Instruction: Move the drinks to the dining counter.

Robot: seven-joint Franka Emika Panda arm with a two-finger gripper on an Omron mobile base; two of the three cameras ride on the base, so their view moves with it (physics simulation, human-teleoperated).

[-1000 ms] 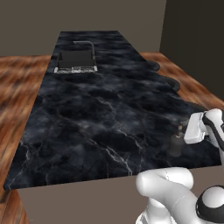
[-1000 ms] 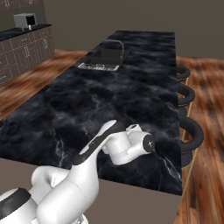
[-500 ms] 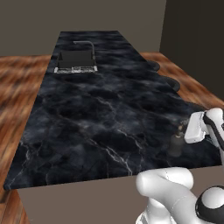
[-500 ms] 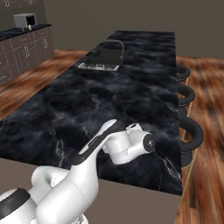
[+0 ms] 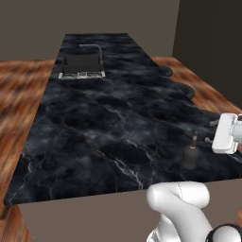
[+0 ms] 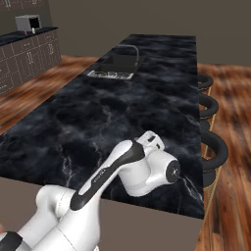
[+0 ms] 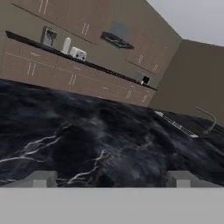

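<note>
On dining counter, bottle upright just beside open tool.

The glass bottle stood upright on the tabletop, near its front right corner and just left of the robot's hand. The sink with its faucet lay in the tabletop's far left part, well apart from the bottle. Stools lined the right side, and wall cabinets with a toaster oven on top stood far left.

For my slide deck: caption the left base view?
Dark glass bottle standing on the dining counter near its edge, beside the open gripper.
</note>
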